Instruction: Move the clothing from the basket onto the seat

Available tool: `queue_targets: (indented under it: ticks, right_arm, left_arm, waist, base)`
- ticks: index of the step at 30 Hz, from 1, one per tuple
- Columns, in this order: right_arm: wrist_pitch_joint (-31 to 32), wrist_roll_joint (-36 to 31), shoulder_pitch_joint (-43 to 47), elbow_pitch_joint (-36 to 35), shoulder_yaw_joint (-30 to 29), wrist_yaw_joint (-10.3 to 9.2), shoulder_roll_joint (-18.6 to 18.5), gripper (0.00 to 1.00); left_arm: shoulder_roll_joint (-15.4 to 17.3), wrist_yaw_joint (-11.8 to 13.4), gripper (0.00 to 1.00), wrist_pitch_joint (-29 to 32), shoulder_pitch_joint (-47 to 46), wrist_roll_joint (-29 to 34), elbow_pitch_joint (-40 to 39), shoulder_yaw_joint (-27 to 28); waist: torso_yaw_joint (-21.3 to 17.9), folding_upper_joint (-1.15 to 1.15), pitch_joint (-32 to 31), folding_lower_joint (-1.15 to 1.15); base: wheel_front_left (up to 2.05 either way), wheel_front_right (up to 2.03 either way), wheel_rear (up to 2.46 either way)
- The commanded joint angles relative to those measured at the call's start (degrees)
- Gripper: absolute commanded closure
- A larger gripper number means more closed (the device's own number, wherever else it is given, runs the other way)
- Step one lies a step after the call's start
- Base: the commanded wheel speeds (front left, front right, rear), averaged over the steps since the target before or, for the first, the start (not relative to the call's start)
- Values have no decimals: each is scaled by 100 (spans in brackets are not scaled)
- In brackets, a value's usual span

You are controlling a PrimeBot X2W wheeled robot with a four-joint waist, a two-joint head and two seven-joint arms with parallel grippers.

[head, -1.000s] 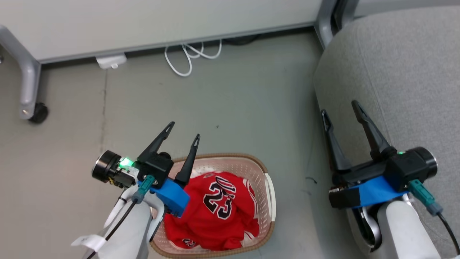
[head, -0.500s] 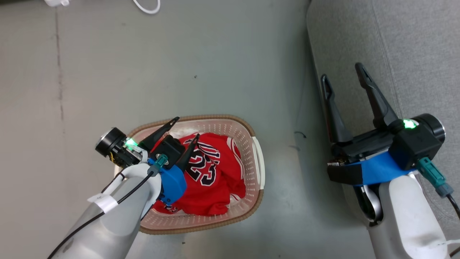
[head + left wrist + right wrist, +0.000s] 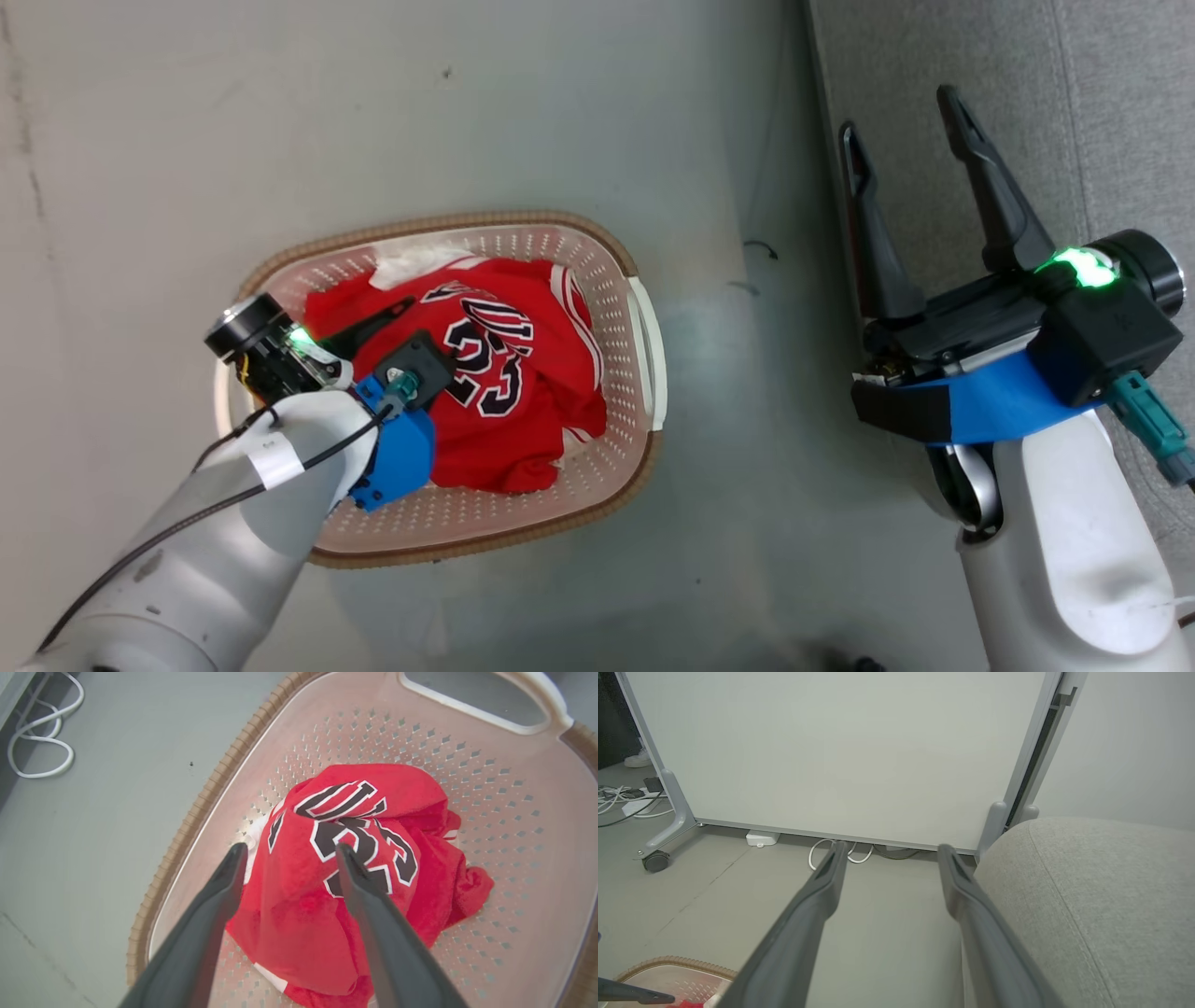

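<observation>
Clothing (image 3: 299, 914) is bunched in the middle of the basket (image 3: 523, 221), jersey with its 23 on top, none of it on the seat (image 3: 1102, 112) yet. The basket sits on the floor (image 3: 560, 112), beside the seat's edge.

Changed: the left gripper (image 3: 290, 848) has dropped from over the basket's far rim to inside it, one finger now over the number. Its jaws are spread fairly wide and hold nothing, so the first grab looks about to start. The head camera also tilted down, so the basket's shift up that view is no move. The right gripper (image 3: 898, 112) is as before, wide open and empty over the seat's edge.

Hard to tell:
- whether the left tips touch cloth
- one garment from the other
- whether the white scrap (image 3: 406, 266) at the far rim is trim or label

The left forearm (image 3: 233, 523) covers the basket's near corner.
</observation>
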Motion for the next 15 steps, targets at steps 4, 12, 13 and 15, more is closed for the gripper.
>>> queue_targets:
  ticks: [4,12,13,15]
  right_arm:
    - [-21,-44,-193,-98,-13,3,-21,0]
    - [-21,-207,-222,-215,8,3,-21,0]
    - [-21,-216,-221,-240,-2,3,-21,0]
    - [-21,-215,-209,-296,-5,3,-20,0]
  left_arm:
    - [89,-1,0,95,-368,-322,294,-360]
    - [227,-1,0,515,-839,-665,501,-1034]
    - [244,-1,0,538,-873,-693,515,-1077]
    - [272,-1,0,597,-942,-735,539,-1152]
  waist:
    - [-138,0,425,-1]
    - [-227,0,945,-1]
    - [-234,0,1005,-1]
    - [-250,0,1123,-1]
  base:
    - [0,0,0]
    - [0,0,0]
    - [0,0,0]
    - [0,0,0]
